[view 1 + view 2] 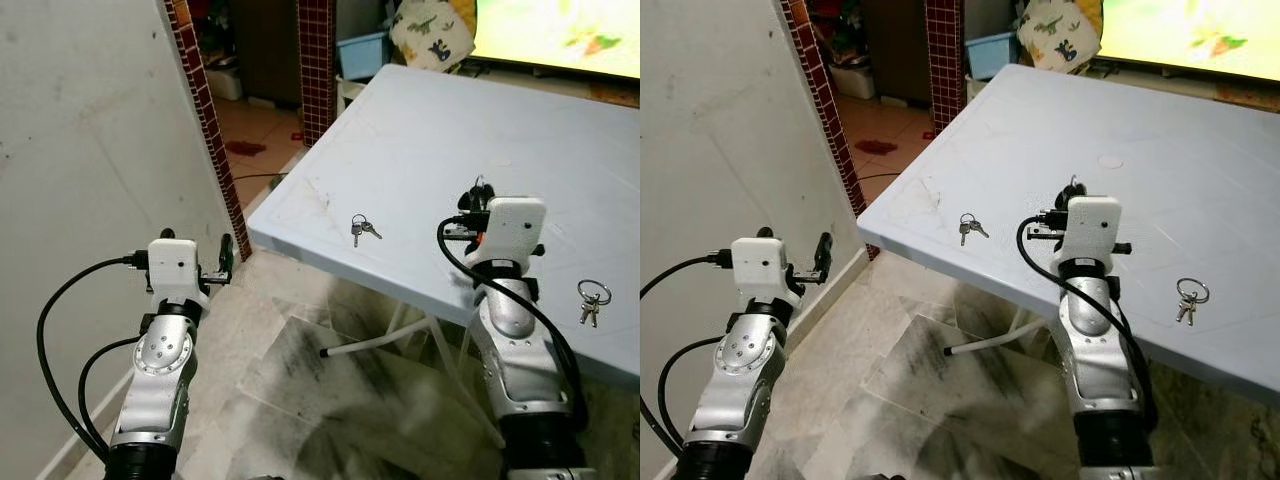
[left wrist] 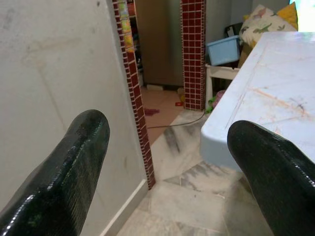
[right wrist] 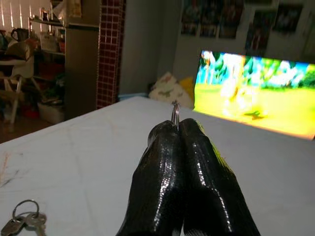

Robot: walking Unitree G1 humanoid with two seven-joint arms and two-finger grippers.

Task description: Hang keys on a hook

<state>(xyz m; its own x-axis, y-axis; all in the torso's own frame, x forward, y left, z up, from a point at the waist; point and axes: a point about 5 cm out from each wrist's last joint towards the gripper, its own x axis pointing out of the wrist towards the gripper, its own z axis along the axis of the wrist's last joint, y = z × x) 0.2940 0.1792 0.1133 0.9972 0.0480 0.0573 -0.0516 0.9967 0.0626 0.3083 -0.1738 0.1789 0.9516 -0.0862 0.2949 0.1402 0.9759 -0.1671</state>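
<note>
Right gripper [image 3: 178, 129]: your fingers pinched together on a key ring [image 3: 175, 114], raised over the table [image 1: 420, 130].
Left gripper [image 2: 167, 147]: fingers wide apart, holding nothing, beside the table's left edge.
Table: 2 key bunches, one [image 1: 362, 229] near the front-left corner, one [image 1: 591, 300] near the front edge.

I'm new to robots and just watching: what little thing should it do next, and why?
Probably move the right tool away from the table: its fingers are pinched on a key ring. No hook is visible yet, so it must then look for one.
</note>
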